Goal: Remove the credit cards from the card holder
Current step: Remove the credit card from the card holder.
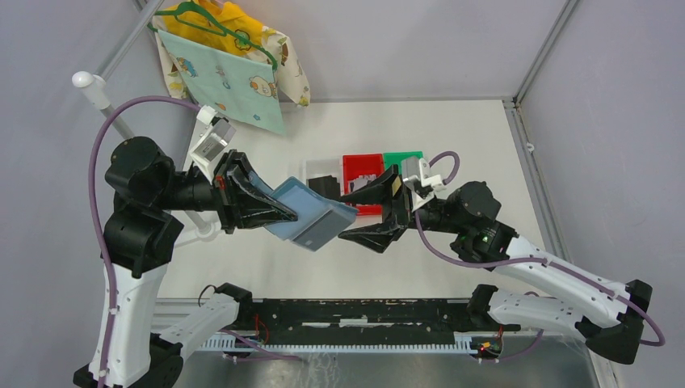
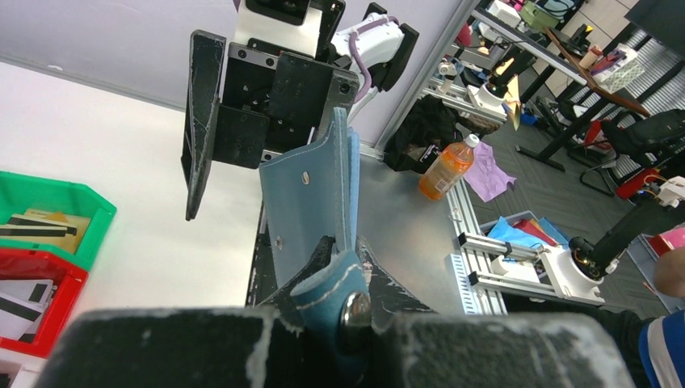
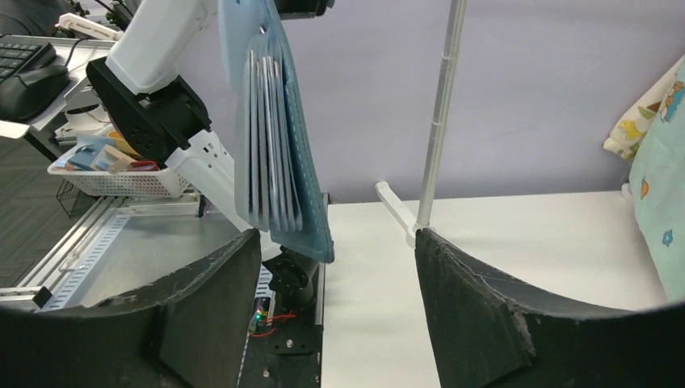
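Observation:
My left gripper [image 1: 283,212] is shut on the slate-blue card holder [image 1: 311,214] and holds it in the air over the table. In the left wrist view the jaws [image 2: 351,250] pinch it beside its strap tab [image 2: 339,293]. My right gripper [image 1: 343,217] is open, with the holder's free end between its fingers. In the right wrist view the holder [image 3: 279,137] hangs edge-on just beyond the open gripper [image 3: 335,234], nearer the left finger [image 3: 210,283], showing layered pale edges. I cannot tell whether these are cards. Loose credit cards [image 2: 44,225] lie in the bins.
A white bin [image 1: 313,170], a red bin [image 1: 363,164] and a green bin [image 1: 402,158] stand in a row behind the grippers. A pale blue patterned cloth [image 1: 230,77] hangs on a hanger at the back left. A white stand post [image 3: 440,113] rises at the left.

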Robot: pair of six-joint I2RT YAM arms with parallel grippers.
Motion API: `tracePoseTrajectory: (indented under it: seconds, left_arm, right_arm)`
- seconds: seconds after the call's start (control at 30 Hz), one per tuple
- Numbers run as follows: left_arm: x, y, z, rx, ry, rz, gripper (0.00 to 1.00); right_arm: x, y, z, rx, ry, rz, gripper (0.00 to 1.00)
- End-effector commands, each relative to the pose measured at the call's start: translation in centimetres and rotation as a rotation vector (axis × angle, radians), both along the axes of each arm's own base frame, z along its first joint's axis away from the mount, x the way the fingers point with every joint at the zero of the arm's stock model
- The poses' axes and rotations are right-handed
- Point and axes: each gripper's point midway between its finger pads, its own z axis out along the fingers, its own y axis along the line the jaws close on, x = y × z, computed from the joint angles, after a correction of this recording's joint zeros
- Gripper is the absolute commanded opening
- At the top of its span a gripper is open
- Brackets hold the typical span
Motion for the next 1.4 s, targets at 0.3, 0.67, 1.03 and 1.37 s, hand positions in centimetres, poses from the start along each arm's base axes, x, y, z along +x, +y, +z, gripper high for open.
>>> tracePoseTrajectory:
  seconds: [0.3,0.67,1.03,1.37]
  left_arm:
    - [-0.9,0.2,1.7,-0.029,-0.049,-0.024,0.03]
    - [-0.8,0.2,1.8,-0.031,-0.052,-0.017,0.04]
    - [-0.8,0.2,1.9,-0.033,-0.051,-0.016,0.04]
    - [-0.8,0.2,1.8,-0.033,-0.050,-0.015,0.04]
  right_arm:
    - [-3.9,-0.9,3.7,0.106,-0.110,0.186,0.52]
    - [-4.3,-0.9,4.0,0.132,-0.086,0.215,0.30]
    - [-4.8,-1.4,2.8,0.122,-0.090,0.229,0.37]
    - [-4.6,-1.2,3.4,0.147,-0.079,0.226,0.33]
